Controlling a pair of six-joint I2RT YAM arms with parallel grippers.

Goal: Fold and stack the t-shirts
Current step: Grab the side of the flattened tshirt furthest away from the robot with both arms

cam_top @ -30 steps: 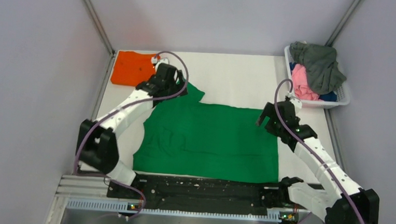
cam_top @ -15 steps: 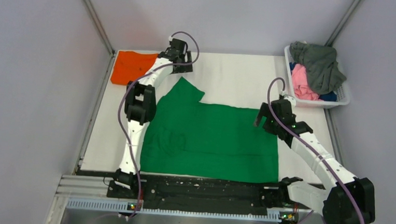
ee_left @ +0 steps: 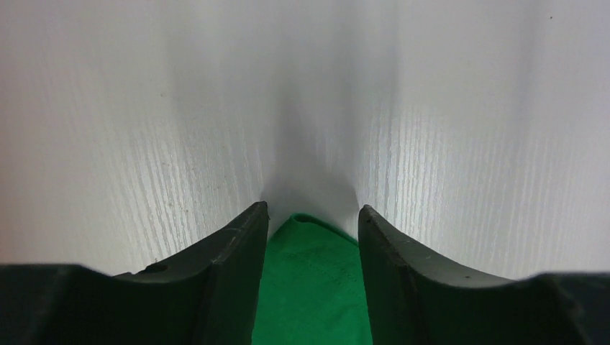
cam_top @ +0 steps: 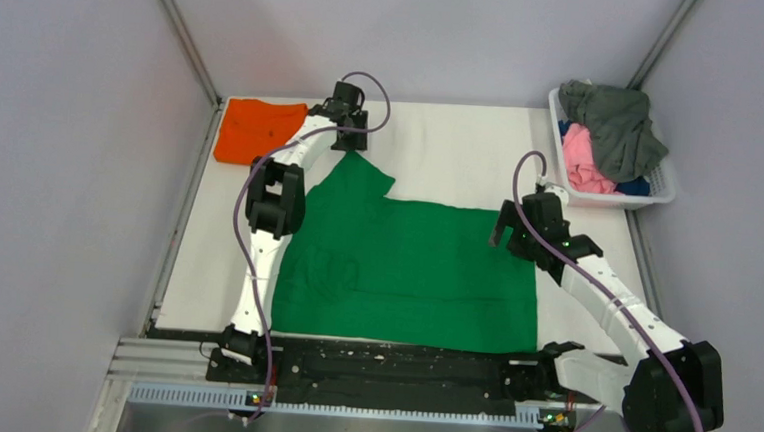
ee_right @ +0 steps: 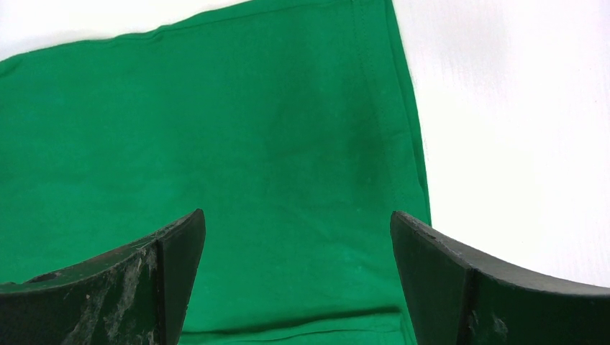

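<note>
The green t-shirt (cam_top: 410,268) lies spread on the desk (cam_top: 452,150). The left gripper (ee_left: 313,207) straddles its far sleeve tip (ee_left: 313,248), jaws narrowly apart and not pinching. The right gripper (ee_right: 296,213) hovers over the hem (ee_right: 381,129), jaws wide. Each should probably press to the desk and catch both layers before folding.

You had one green t-shirt (cam_top: 405,268), one orange t-shirt (cam_top: 253,130), one white basket (cam_top: 621,201), and two grippers: left gripper (cam_top: 350,146), right gripper (cam_top: 503,233).
</note>
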